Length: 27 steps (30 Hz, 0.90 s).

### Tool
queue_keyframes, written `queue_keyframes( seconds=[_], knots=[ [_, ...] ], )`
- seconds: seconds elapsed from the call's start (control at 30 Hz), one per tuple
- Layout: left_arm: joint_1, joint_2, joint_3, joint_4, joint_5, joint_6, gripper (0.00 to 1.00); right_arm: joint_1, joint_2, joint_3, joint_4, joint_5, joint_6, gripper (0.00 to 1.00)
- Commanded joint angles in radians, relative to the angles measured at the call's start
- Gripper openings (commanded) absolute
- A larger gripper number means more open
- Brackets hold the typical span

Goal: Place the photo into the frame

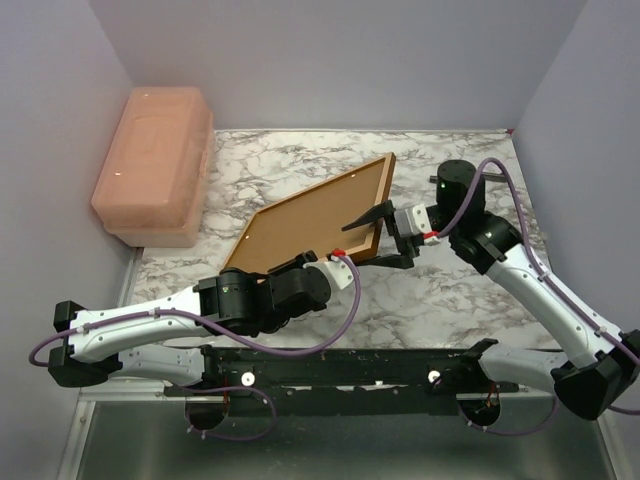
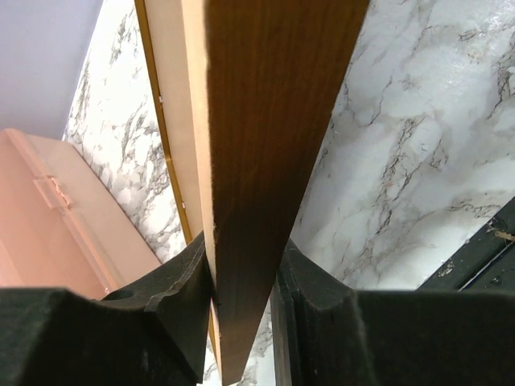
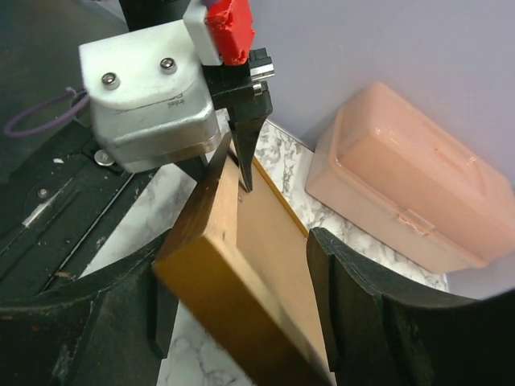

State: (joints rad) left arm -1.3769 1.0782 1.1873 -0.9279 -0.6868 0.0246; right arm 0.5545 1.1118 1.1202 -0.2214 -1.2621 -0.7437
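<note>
The orange-brown wooden frame hangs tilted above the marble table, its plain brown backing board facing up. The photo is hidden. My left gripper is shut on the frame's near right rail. In the left wrist view both pads press the wood edge. My right gripper is open and straddles the frame's right end. In the right wrist view the wooden rail and the board lie between its fingers, with a gap on the right side.
A pink lidded plastic box stands at the back left against the wall, also seen as the pink box. Grey walls close in the table at the left, back and right. A black rail runs along the near edge.
</note>
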Motion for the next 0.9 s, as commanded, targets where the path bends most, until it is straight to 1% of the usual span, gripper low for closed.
queue_keyframes(
  seconds=[0.0,0.07,0.17,0.33,0.43,0.5,0.53,0.57,0.63,0.7,0.73,0.77,0.87],
  knots=[
    [-0.010,-0.020,0.052,0.080,0.065,-0.078,0.12,0.061,0.059,0.079,-0.227,0.079,-0.212,0.63],
    [-0.011,-0.021,0.053,0.078,0.065,-0.079,0.12,0.064,0.052,0.071,-0.226,0.091,-0.216,0.58],
    [-0.011,-0.030,0.057,0.079,0.063,-0.080,0.12,0.065,0.019,0.037,-0.173,0.122,-0.173,0.51],
    [-0.011,-0.050,0.068,0.090,0.064,-0.076,0.12,0.065,-0.009,0.025,-0.175,0.142,-0.159,0.35],
    [-0.011,-0.058,0.078,0.093,0.061,-0.076,0.14,0.065,-0.015,0.026,-0.180,0.130,-0.146,0.23],
    [-0.010,-0.060,0.092,0.092,0.053,-0.081,0.18,0.065,-0.019,0.026,-0.181,0.118,-0.133,0.10],
    [-0.011,-0.061,0.101,0.091,0.046,-0.083,0.24,0.064,-0.021,0.026,-0.175,0.114,-0.117,0.05],
    [-0.010,-0.062,0.110,0.088,0.044,-0.085,0.31,0.065,-0.023,0.027,-0.172,0.112,-0.105,0.02],
    [-0.011,-0.066,0.138,0.087,0.044,-0.085,0.60,0.065,-0.030,0.026,-0.159,0.109,-0.073,0.00],
    [-0.010,-0.066,0.169,0.084,0.043,-0.087,0.80,0.065,-0.036,0.021,-0.134,0.103,-0.017,0.00],
    [-0.010,-0.067,0.186,0.083,0.046,-0.087,0.86,0.065,-0.039,0.020,-0.117,0.099,0.012,0.00],
    [-0.010,-0.067,0.204,0.085,0.046,-0.089,0.90,0.065,-0.038,0.015,-0.086,0.096,0.075,0.00],
    [-0.011,-0.072,0.246,0.095,0.051,-0.096,0.93,0.065,-0.038,0.003,-0.002,0.091,0.233,0.00]
  ],
)
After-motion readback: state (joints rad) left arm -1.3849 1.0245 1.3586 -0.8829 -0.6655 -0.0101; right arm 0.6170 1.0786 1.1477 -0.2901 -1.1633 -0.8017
